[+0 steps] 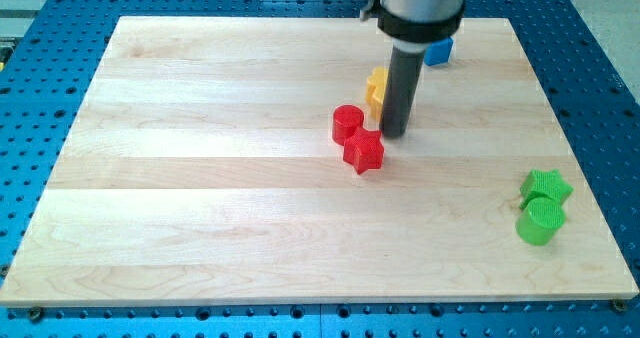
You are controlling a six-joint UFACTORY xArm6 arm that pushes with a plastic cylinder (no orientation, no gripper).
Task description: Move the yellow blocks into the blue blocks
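Yellow block (375, 90), shape unclear, sits half hidden behind the rod, near surface (200, 178) top-centre. My tip (393, 134) just below it; no hand fitted. Blue block (438, 50) toward the top right. Red cylinder (347, 124) and red star (364, 151) touch, left of tip. Green star (545, 187) and green cylinder (540, 221) far right.

My tip (393, 133), upright rod
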